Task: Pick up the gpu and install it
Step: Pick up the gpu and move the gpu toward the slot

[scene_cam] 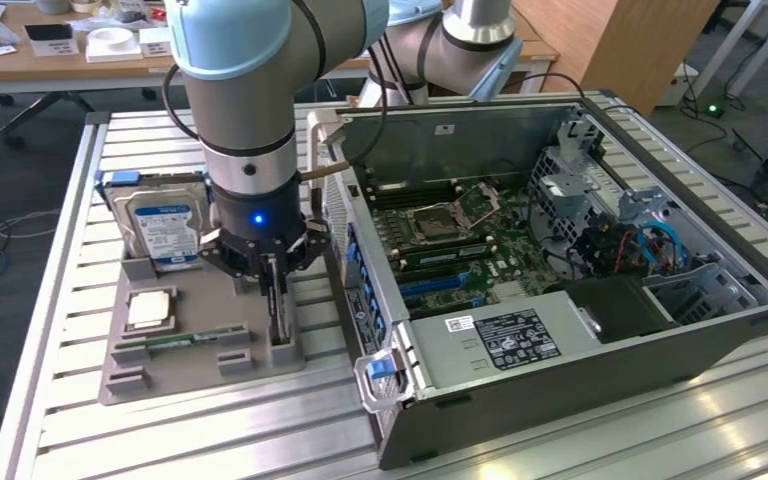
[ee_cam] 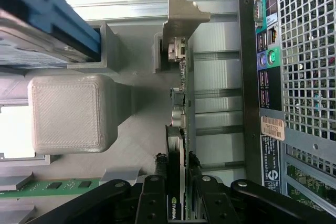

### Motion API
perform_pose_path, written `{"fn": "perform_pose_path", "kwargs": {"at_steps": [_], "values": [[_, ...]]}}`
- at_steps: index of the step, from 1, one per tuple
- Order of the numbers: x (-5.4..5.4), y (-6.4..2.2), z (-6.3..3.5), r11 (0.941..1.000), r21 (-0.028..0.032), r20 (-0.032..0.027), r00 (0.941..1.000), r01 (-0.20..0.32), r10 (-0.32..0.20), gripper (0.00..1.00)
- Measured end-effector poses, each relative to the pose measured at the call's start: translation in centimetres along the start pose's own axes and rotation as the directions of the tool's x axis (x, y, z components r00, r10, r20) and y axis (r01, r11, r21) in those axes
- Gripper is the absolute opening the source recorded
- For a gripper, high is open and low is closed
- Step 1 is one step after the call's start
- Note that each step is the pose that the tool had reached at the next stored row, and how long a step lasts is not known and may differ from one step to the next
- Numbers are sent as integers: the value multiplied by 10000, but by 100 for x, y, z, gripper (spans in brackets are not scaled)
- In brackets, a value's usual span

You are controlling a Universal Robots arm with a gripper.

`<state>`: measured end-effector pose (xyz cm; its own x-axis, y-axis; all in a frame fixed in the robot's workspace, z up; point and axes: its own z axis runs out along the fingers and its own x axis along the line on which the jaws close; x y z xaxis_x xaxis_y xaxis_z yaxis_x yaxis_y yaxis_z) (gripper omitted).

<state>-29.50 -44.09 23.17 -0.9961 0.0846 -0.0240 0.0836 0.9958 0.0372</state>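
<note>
- Grey tray [scene_cam: 144, 378], the exterior view's left, holds an upright hard drive [scene_cam: 164, 230] with a blue-white label, a processor [scene_cam: 148, 308] and a RAM stick [scene_cam: 177, 340].
- gpu [ee_cam: 181, 103]: on edge in the tray's slot nearest the case. Long axis level, parallel to the port panel; "NVIDIA" on its upper edge.
- Gripper [scene_cam: 271, 275]: astride the gpu's upper edge; clamped on it.
- Open case [scene_cam: 398, 400], the exterior view's right, contains the motherboard [scene_cam: 458, 245].

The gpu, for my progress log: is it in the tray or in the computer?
In the tray: the gpu stands on edge in its slot, outside the computer.
</note>
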Motion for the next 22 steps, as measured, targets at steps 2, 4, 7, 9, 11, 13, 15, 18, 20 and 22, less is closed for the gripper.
{"fn": "perform_pose_path", "kwargs": {"at_steps": [2,4,7,9,11,13,15,18,20,22], "values": [[0,0,0,10000,0,1,10000,0,0,26],[0,0,0,10000,0,0,10000,0,0,26],[0,0,0,10000,0,0,10000,0,0,26],[0,0,0,10000,0,0,10000,0,0,26],[0,0,0,10000,0,0,10000,9,-9,26],[1,0,1,9999,-1,-5,9999,117,-117,26],[1,0,1,9998,-4,-7,9998,192,-192,26],[0,0,2,9998,-5,-7,9998,194,-194,26],[0,0,1,9998,-5,-7,9998,195,-195,26],[-1,1,-7,9998,-9,-4,9998,195,-195,26]]}}
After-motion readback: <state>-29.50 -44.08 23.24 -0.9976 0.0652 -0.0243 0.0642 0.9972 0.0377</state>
